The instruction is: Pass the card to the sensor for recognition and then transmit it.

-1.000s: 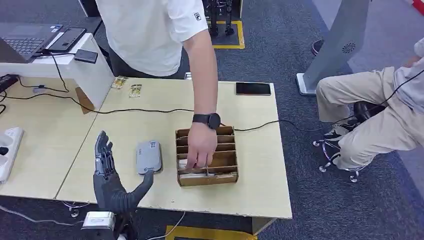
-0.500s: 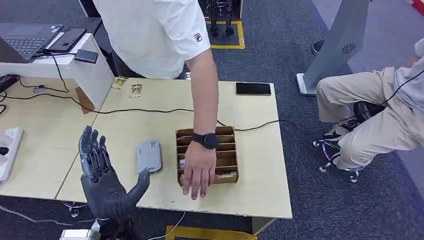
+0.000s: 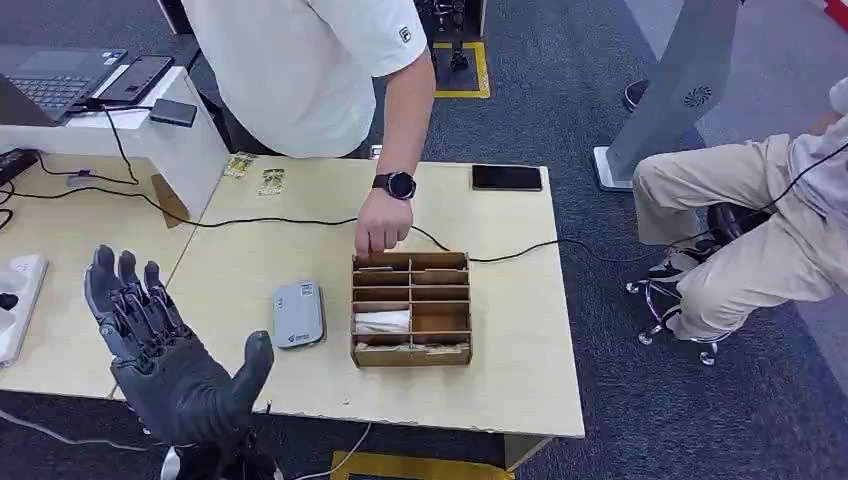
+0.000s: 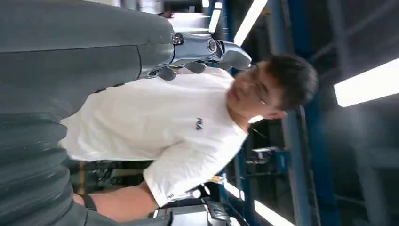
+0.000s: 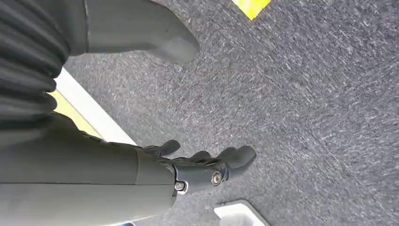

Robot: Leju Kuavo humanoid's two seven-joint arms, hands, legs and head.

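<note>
My left hand (image 3: 170,375) hovers palm up at the table's near left edge, fingers spread, holding nothing; in the left wrist view its fingers (image 4: 207,49) point toward a person in a white shirt (image 4: 155,122). The grey sensor (image 3: 298,313) lies flat on the table, right of that hand. Beside it stands a wooden slotted box (image 3: 458,352) with a white card (image 3: 383,321) in one compartment. The person's hand (image 3: 379,230) touches the box's far rim. My right hand (image 5: 197,165) hangs over the carpet with nothing in it, fingers loosely extended.
A black cable (image 3: 250,222) crosses the table behind the sensor and box. A dark phone (image 3: 506,177) lies at the far right edge. A white power strip (image 3: 20,300) sits at the left. A seated person (image 3: 760,240) is off the table's right side.
My left hand has risen and swung left, closer to the camera, away from the sensor. The person's hand has moved from the box's near edge back to its far rim.
</note>
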